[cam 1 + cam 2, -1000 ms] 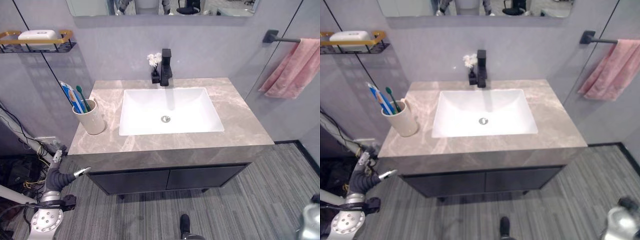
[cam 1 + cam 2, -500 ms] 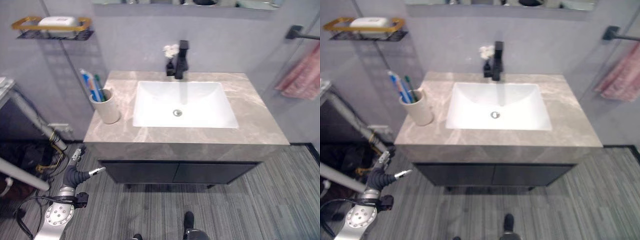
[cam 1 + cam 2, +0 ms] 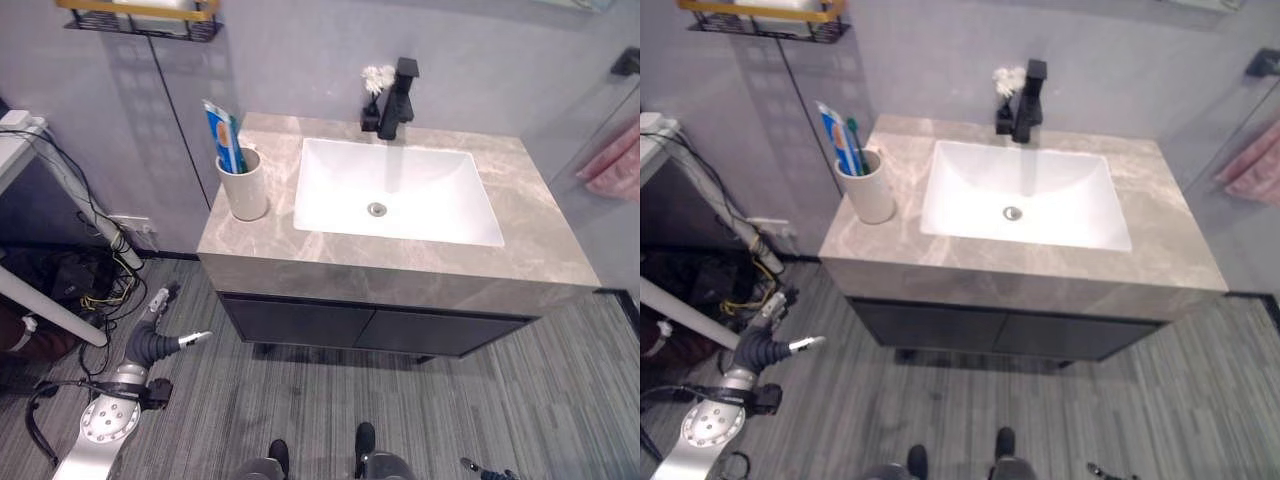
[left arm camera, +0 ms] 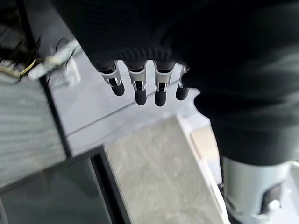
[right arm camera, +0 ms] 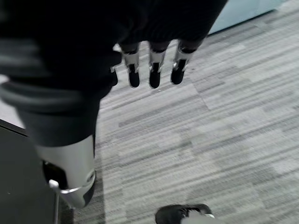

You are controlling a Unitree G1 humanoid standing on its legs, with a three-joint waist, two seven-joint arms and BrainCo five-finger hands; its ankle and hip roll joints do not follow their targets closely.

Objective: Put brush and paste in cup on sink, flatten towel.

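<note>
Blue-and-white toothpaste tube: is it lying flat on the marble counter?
No: the blue-and-white toothpaste tube stands upright inside the cream cup.

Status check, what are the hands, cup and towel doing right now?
Left hand open, low beside the vanity. Right hand open, over the floor. Toothbrush and paste in cup. Pink towel bunched, untouched.

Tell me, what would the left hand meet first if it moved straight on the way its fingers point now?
Probably the grey wall beside the vanity. The left hand, low over the floor, points forward and slightly down toward it; depth is unclear, so it might meet the vanity's side instead.
</note>
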